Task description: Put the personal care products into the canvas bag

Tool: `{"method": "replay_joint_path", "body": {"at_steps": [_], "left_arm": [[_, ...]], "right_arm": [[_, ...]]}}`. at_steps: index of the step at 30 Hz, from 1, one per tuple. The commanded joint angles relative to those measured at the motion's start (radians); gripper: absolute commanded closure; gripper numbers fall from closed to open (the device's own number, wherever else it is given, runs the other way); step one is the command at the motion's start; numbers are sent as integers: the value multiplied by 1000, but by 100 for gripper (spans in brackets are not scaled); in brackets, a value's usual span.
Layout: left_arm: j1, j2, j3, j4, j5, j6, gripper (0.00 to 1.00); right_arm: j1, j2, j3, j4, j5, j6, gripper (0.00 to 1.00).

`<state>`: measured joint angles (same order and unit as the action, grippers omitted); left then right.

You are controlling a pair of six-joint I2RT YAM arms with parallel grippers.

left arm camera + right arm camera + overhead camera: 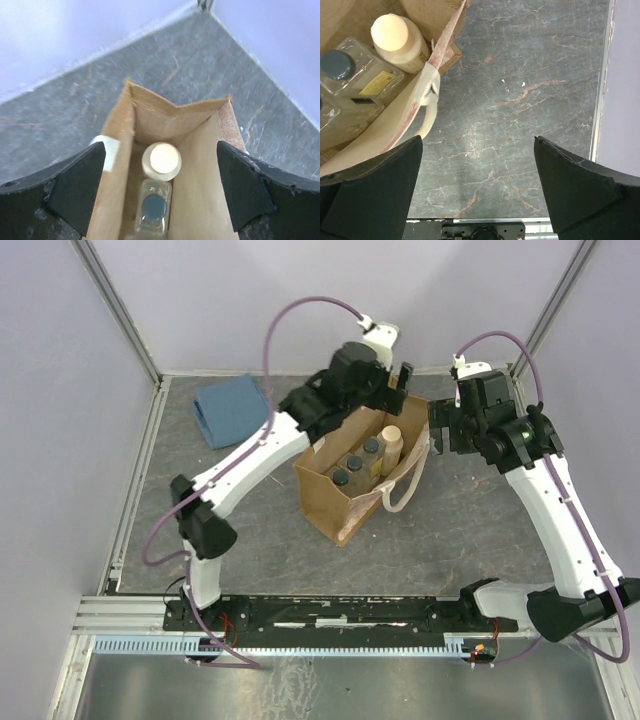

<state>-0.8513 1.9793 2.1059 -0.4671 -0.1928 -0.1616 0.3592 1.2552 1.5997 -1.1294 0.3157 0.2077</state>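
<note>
Both spread and empty: left claw (pixel 161 175) above the canvas bag (pixel 335 505), right claw (pixel 477 165) beside it. Inside, a clear square bottle (pixel 355 75) bears a yellow label (pixel 378 82), writing unreadable

Canvas bag (pixel 328 502) upright, four bottles (pixel 353 463) inside

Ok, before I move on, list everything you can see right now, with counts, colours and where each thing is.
canvas bag: one, tan-brown with off-white handles, upright and open at mid-table.
clear square bottles: three, dark caps, in a row inside the bag.
cream bottle: one, cream cap, inside the bag at its far end.
folded cloth: one, blue, far left of the table.
table: one, dark grey, veined.
left gripper: open, above the bag's mouth.
right gripper: open, over bare table beside the bag.
</note>
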Motion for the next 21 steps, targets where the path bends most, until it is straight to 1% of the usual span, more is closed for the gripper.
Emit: {"method": "replay_joint_path", "body": {"at_steps": [1, 4, 7, 10, 12, 14, 17, 21], "left_arm": [[50, -204, 36, -136, -88, -55, 2], [134, -338, -111, -156, -60, -81, 2], [268, -482, -280, -166, -9, -95, 1], [413, -573, -420, -179, 47, -104, 1], [471, -622, -484, -200, 43, -102, 1], [497, -634, -513, -244, 12, -100, 0], [504, -621, -533, -317, -49, -98, 0], [505, -633, -582, -348, -74, -96, 0]], "right_arm": [[-43, 35, -12, 71, -30, -47, 0], [-109, 39, -28, 121, -102, -66, 0], [-204, 52, -30, 148, -183, -85, 0], [-306, 71, -41, 162, -290, -95, 0], [-361, 72, -70, 177, -341, -89, 0], [-399, 68, -108, 190, -361, -82, 0], [-447, 56, -174, 202, -363, -67, 0], [-485, 35, -243, 213, -359, -42, 0]]}}
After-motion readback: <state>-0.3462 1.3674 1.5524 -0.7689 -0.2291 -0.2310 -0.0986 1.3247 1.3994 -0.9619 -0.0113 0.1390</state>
